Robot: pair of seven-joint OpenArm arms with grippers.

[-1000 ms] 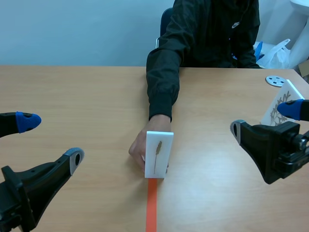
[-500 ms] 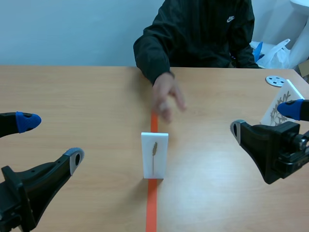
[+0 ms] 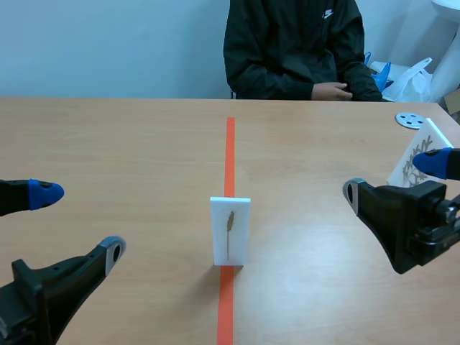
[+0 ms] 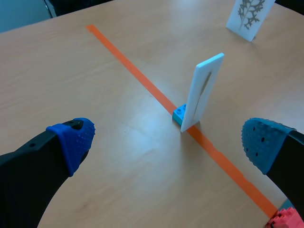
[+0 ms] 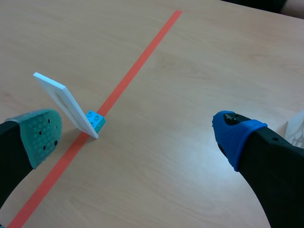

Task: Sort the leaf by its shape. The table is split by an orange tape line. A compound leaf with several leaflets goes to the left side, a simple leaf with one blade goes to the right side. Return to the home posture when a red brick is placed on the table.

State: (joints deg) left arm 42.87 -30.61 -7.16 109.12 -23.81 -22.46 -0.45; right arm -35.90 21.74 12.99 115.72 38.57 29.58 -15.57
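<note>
A white card [image 3: 231,230] bearing one narrow leaf stands upright on the orange tape line [image 3: 229,151], held up by a small blue brick [image 4: 179,114] at its foot. My left gripper [image 3: 75,223] is open, low at the left, well apart from the card. In the left wrist view the card [image 4: 202,90] stands ahead of the open gripper [image 4: 167,140]. My right gripper [image 3: 395,177] is open at the right, nothing between its fingers. In the right wrist view the card [image 5: 66,102] leans ahead of the teal-padded finger of the open gripper [image 5: 137,135].
A second white card [image 3: 417,154] with a branching leaf stands at the far right, behind my right gripper. A grey disc [image 3: 410,120] lies beyond it. A person [image 3: 291,47] sits across the table, hands [image 3: 330,91] at the far edge. A red studded bit [image 4: 285,219] shows by my left finger.
The person's hand let go of the card and drew back to the far edge; the card now stands alone on the tape. My left gripper sank slightly.
</note>
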